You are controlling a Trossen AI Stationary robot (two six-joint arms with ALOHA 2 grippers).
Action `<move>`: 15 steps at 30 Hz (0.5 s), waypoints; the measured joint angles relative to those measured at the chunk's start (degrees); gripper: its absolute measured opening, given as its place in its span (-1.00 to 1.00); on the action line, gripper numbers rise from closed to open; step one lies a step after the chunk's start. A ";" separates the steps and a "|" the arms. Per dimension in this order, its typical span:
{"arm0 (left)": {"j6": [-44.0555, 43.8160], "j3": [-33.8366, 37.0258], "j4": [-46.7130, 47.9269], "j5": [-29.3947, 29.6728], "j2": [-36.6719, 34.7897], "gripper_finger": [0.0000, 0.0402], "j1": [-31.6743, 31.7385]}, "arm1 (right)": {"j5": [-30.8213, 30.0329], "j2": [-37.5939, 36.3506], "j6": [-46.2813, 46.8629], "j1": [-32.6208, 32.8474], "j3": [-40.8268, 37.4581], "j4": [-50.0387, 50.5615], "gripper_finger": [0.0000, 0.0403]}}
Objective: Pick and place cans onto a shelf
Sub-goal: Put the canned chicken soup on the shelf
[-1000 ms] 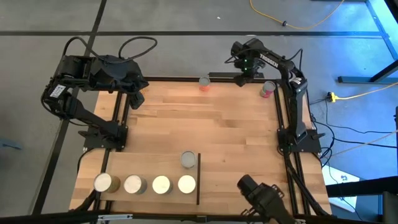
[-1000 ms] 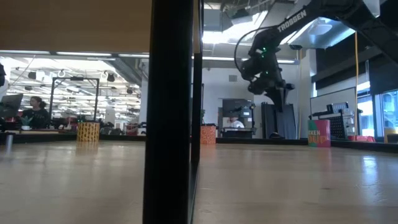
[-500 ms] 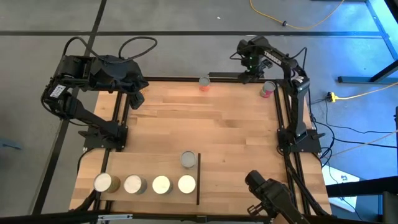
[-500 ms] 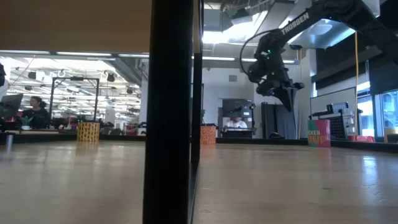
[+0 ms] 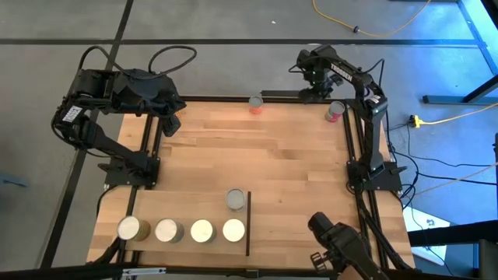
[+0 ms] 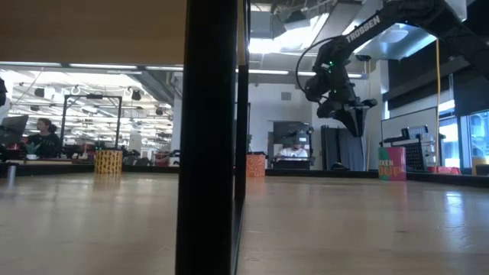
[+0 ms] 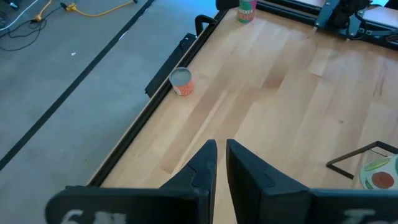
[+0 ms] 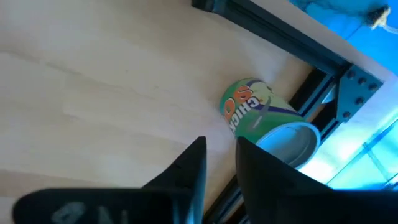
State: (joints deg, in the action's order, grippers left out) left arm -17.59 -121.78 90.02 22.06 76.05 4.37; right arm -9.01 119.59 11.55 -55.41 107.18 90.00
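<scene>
The right claw (image 5: 317,92) is held above the counter's (image 5: 257,171) far right corner, fingers narrowly apart and empty, beside a green can (image 8: 264,118). The left claw (image 5: 169,123) is parked at the far left, fingers nearly together, gripping nothing. Five cans (image 5: 201,231) are seen on the shelf (image 5: 187,204) at the near left.

Four cans (image 5: 180,230) with pale round tops stand upright in a row on the shelf (image 5: 140,204), the smooth light-wood panel at the near left of the counter, and a fifth grey-topped can (image 5: 236,200) stands just behind the row's right end, beside the thin black bar (image 5: 248,224). Well apart at the far edge stand an orange-red can (image 5: 256,103) near the middle and a green-and-pink can (image 5: 335,112) by the right corner post.
</scene>
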 joint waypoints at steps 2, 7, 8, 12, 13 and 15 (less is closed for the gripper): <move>0.00 0.00 0.00 0.00 0.00 -0.86 -0.01 | 0.01 0.00 1.97 -0.31 0.00 0.00 -0.53; -0.04 0.00 0.00 -0.02 0.00 -0.86 0.01 | 0.01 0.00 4.72 -1.50 -2.64 -0.09 -0.52; -0.04 0.00 0.00 -0.02 0.00 -0.86 0.01 | 0.01 0.00 4.70 -1.81 -3.70 -0.02 -0.52; -0.04 0.00 0.00 -0.02 0.01 -0.86 -0.01 | -0.06 0.00 4.67 -2.24 -7.06 0.06 -0.52; -0.04 0.00 0.00 -0.02 0.00 -0.86 0.00 | -0.20 0.00 4.62 -2.23 -7.51 0.09 -0.52; -0.04 0.00 0.00 -0.02 0.01 -0.86 0.01 | -1.33 0.00 4.46 -2.17 -7.85 0.08 -0.52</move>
State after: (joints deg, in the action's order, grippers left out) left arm -17.63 -121.78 90.02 22.04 76.06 4.38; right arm -10.34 119.59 16.01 -57.58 99.33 90.08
